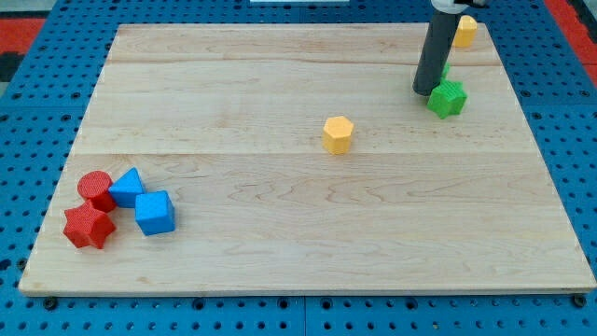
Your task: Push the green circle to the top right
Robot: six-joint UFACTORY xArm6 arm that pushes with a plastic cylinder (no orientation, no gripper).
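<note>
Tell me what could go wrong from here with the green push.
1. A green star-shaped block sits right beside my tip; I may shove it instead.
2. The green circle is almost hidden behind the rod, so contact is hard to judge.
3. A yellow block already sits in the top right corner and could get knocked off the board.

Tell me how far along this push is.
Nearly done: a green sliver, probably the circle, peeks from behind the rod near the top right. In hand: my tip sits just left of the green star. Left: a final nudge toward the yellow block.
</note>
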